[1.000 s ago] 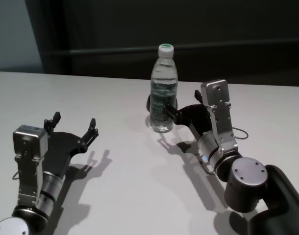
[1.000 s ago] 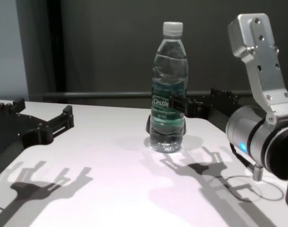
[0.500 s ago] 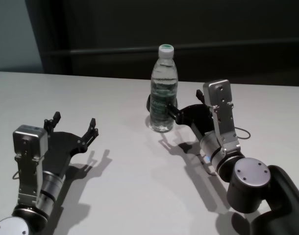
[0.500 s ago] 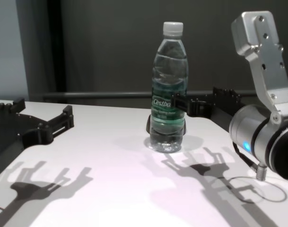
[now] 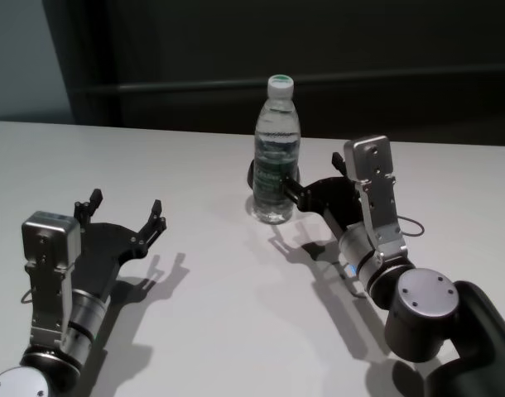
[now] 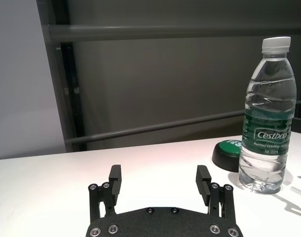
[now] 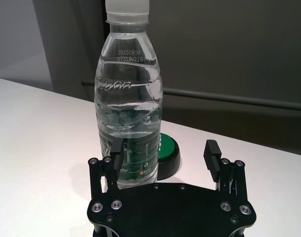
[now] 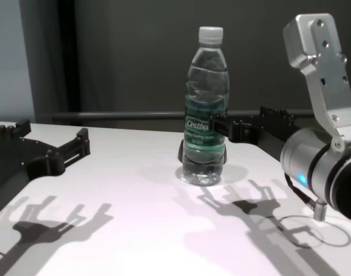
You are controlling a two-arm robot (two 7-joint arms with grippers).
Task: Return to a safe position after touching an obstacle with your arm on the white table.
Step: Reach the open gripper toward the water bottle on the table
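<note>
One water bottle (image 5: pixel 276 153), upright near the far middle of the white tabletop (image 5: pixel 219 273); one small dark stub (image 6: pixel 228 153) just behind its base. Two claws. Right claw (image 7: pixel 164 155) spread wide, grasping nothing, one finger (image 8: pixel 217 125) right against the bottle's green label. Left claw (image 5: pixel 122 212) equally spread, empty, parked low on the near left, well apart from the bottle.

Bottle (image 5: pixel 276 161) against right gripper (image 5: pixel 312 184)

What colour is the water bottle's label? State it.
Green with white "Cestbon" lettering; the water bottle's label shows best in the left wrist view.
</note>
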